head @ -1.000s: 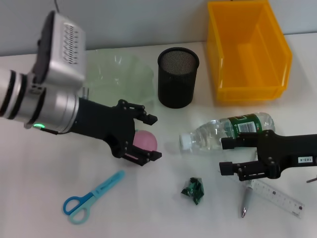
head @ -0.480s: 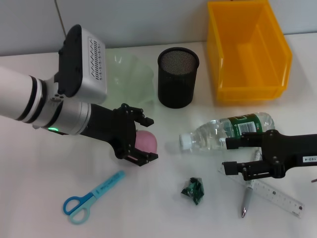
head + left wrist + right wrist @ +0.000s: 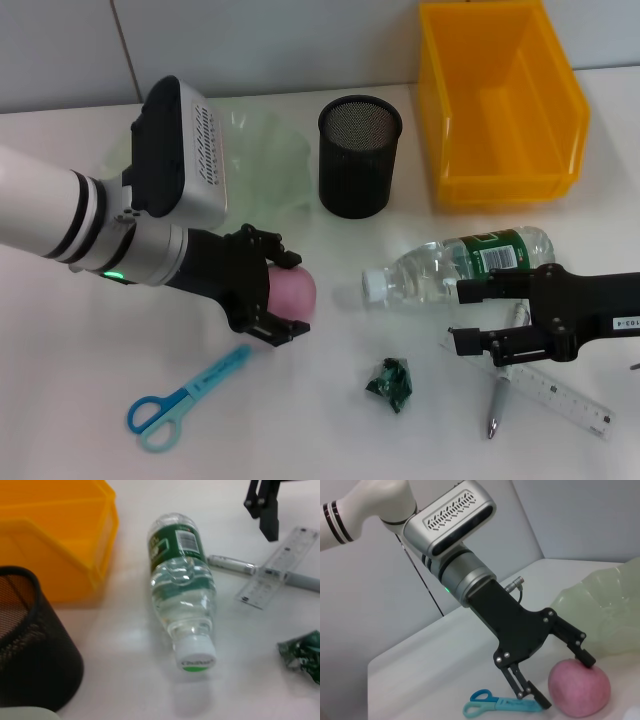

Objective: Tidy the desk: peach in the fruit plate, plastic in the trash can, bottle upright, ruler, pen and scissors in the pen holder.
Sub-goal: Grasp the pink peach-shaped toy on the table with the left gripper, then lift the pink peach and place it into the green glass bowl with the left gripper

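The pink peach (image 3: 296, 290) (image 3: 581, 689) rests on the table, and my left gripper (image 3: 287, 294) (image 3: 564, 680) is open with one finger on either side of it. One fingertip (image 3: 586, 659) touches the peach's top. The pale green fruit plate (image 3: 262, 160) (image 3: 600, 607) lies just behind. My right gripper (image 3: 466, 316) is open beside the lying bottle (image 3: 460, 263) (image 3: 183, 587), above the ruler (image 3: 560, 393) (image 3: 276, 561) and pen (image 3: 495, 408) (image 3: 234, 565). The green plastic (image 3: 390, 383) (image 3: 303, 655) lies in the middle front, and the blue scissors (image 3: 185, 398) (image 3: 501, 706) at front left.
The black mesh pen holder (image 3: 360, 155) (image 3: 31, 652) stands upright at the middle back. The yellow bin (image 3: 500, 100) (image 3: 55, 540) sits at the back right, close to the bottle's base. A grey wall runs behind the table.
My left arm has swung in and turned, bringing its fingers closer around the peach, which stays in place. The right gripper has shifted slightly to the right.
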You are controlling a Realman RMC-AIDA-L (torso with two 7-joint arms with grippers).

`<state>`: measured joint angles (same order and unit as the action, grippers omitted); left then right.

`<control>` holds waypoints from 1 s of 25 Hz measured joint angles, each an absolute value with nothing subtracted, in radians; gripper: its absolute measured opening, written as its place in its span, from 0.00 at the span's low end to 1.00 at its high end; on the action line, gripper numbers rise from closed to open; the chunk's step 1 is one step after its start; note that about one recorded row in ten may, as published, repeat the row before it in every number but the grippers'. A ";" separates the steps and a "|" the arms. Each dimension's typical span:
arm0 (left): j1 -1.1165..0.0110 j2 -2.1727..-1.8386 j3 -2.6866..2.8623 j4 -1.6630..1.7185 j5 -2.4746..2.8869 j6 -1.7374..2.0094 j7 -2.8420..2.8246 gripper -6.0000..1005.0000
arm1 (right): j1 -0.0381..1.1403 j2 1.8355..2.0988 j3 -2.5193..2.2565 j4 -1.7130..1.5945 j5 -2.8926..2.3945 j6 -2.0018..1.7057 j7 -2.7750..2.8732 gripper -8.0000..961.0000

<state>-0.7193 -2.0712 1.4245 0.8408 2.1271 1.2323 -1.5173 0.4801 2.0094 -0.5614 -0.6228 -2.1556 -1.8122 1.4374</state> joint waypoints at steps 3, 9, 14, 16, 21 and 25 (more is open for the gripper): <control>-0.722 -2.072 1.437 0.826 2.128 1.222 -1.517 0.84 | 0.480 2.009 -0.561 -0.623 -2.156 -1.814 1.437 0.85; -0.726 -2.073 1.442 0.806 2.129 1.179 -1.527 0.84 | 0.480 2.009 -0.561 -0.623 -2.157 -1.814 1.437 0.85; -0.724 -2.074 1.469 0.805 2.144 1.127 -1.579 0.79 | 0.482 2.009 -0.561 -0.623 -2.157 -1.818 1.437 0.85; -0.723 -2.074 1.472 0.805 2.144 1.127 -1.583 0.74 | 0.483 2.009 -0.561 -0.623 -2.157 -1.818 1.437 0.85; -0.719 -2.074 1.468 0.815 2.126 1.141 -1.585 0.54 | 0.484 2.009 -0.561 -0.623 -2.157 -1.818 1.437 0.85; -0.718 -2.073 1.459 0.825 2.087 1.169 -1.586 0.46 | 0.485 2.009 -0.561 -0.623 -2.157 -1.818 1.437 0.85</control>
